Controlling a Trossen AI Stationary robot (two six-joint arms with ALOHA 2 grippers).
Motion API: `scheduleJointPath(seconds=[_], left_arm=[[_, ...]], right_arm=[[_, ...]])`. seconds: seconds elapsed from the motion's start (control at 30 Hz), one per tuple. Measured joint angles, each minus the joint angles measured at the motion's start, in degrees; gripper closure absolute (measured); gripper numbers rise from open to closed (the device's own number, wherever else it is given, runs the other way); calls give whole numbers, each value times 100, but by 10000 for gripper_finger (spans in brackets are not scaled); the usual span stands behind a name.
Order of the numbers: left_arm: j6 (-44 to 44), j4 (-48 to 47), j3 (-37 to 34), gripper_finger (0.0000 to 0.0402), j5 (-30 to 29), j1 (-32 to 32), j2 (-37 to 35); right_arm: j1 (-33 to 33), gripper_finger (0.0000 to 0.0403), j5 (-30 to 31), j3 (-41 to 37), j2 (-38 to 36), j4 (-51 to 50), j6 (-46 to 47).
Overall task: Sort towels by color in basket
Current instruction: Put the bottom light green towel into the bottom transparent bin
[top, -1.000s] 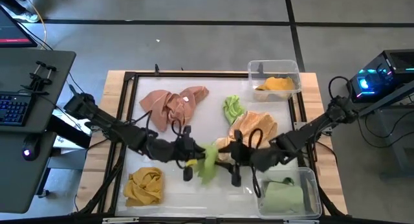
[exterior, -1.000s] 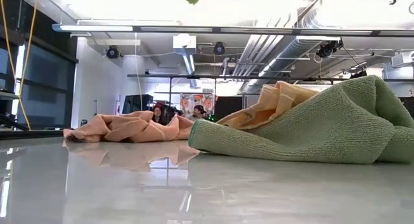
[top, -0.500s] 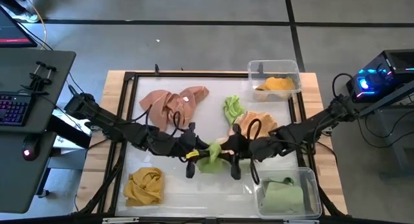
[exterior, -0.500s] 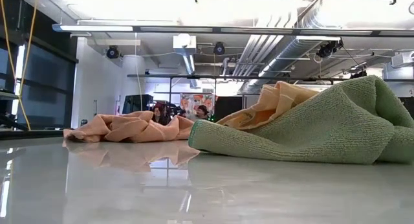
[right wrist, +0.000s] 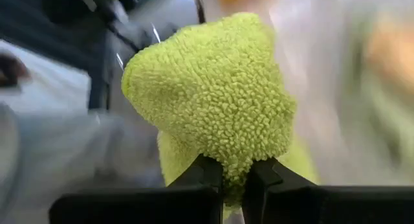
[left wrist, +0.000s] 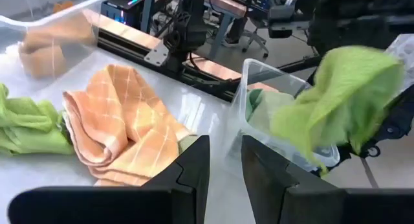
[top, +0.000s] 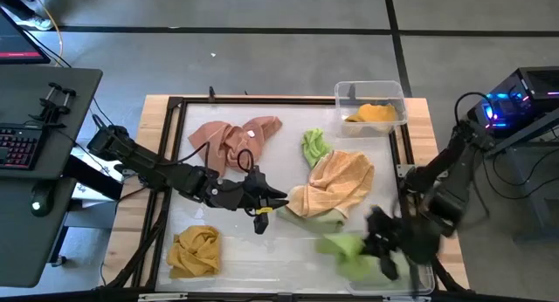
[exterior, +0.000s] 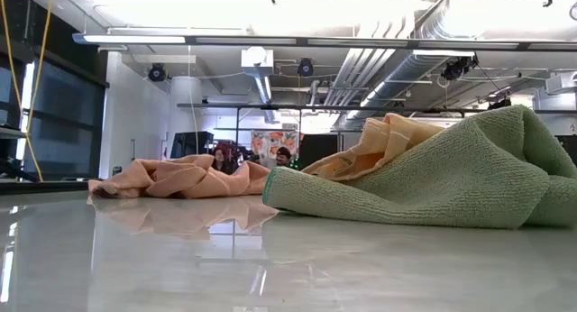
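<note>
Bright lime-green fluffy cloth towel [top: 343,247] pinched tight in right gripper [right wrist: 234,180] beside clear plastic bin [top: 426,246] of green cloth, likely awaiting release above it, left gripper [left wrist: 224,160] narrowly parted, empty, mid-table.

Left claw [top: 272,203] slightly parted mid-table; right claw [right wrist: 234,179] clamped shut.
</note>
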Motion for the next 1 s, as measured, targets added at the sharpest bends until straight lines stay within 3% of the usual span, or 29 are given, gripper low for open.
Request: scheduleJointPath(seconds=[0.13,0.33,0.5,0.63,0.77,1.0], left_arm=[[-9,1,0,323,7,-1,0],[-60,28,0,323,-27,-1,0],[-60,30,-2,323,-34,-5,0],[-60,27,-2,323,-32,-5,0],[-57,26,-4,323,-32,-5,0],[62,25,-9,323,-32,-1,0]], right_arm=[[856,389,-310,0,176,-1102,1915],[1528,373,-631,0,774,-2026,3895],[1558,331,-745,0,1430,-2253,4290],[1369,281,-1376,-2,1650,-2246,4315],[1172,238,-2140,-2,1453,-2256,4453],[1213,227,-2120,-2,831,-1609,5062]])
